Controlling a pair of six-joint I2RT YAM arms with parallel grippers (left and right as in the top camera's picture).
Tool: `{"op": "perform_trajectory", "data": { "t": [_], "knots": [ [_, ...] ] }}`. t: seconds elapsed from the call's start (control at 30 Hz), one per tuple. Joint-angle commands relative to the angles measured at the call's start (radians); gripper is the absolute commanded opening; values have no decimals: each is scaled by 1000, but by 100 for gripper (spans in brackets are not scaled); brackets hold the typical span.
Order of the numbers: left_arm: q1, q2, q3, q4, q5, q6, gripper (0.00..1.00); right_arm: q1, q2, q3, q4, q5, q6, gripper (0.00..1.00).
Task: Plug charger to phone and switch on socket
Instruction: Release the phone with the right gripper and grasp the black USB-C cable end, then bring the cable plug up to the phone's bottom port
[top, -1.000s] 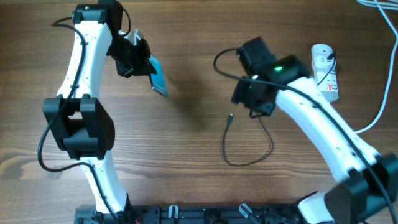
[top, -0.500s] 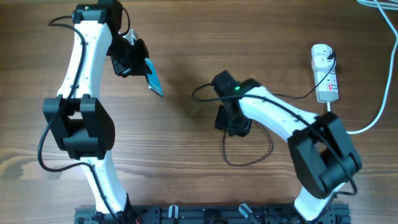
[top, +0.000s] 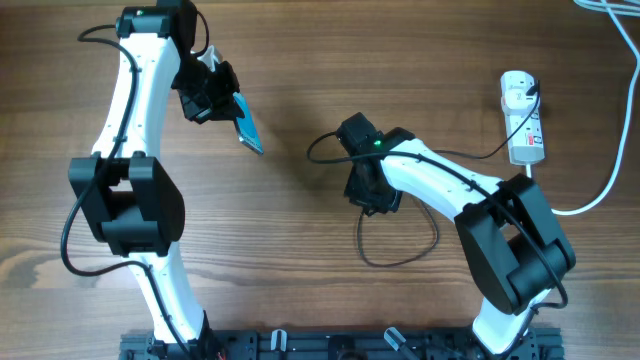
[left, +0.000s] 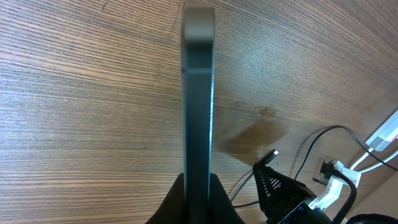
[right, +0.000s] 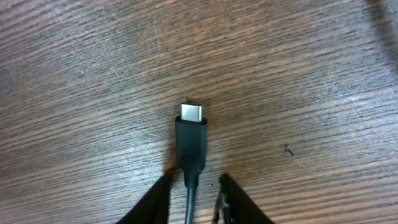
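My left gripper (top: 222, 98) is shut on the phone (top: 249, 129) and holds it tilted above the table at the upper left. In the left wrist view the phone (left: 198, 93) shows edge-on between the fingers (left: 198, 200). The charger is a thin black cable looping on the wood (top: 400, 258). Its connector tip (right: 191, 138) lies flat on the table. My right gripper (top: 372, 196) is low over it, and its open fingers (right: 194, 186) straddle the cable just behind the connector. The white socket (top: 523, 118) lies at the far right.
A thick white cord (top: 610, 180) runs from the socket off the right edge. A charger plug sits in the socket's top end (top: 518, 92). The left wrist view also shows the right arm (left: 292, 193) at lower right.
My right arm has swung left and down from near the socket onto the charger's connector end. The left gripper has shifted the phone slightly.
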Motion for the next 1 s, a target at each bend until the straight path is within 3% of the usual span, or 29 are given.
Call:
{"op": "perform_trajectory", "data": {
  "t": [0.0, 0.4, 0.53, 0.97],
  "knots": [
    [2, -32, 18, 3, -2, -9, 4, -1, 17, -9, 5, 32, -2, 26],
    [2, -32, 18, 3, -2, -9, 4, -1, 17, -9, 13, 50, -2, 23],
    [2, -32, 18, 3, -2, -9, 4, -1, 17, -9, 11, 50, -2, 17],
    [2, -32, 18, 3, -2, -9, 4, -2, 17, -9, 16, 50, -20, 8]
  ]
}}
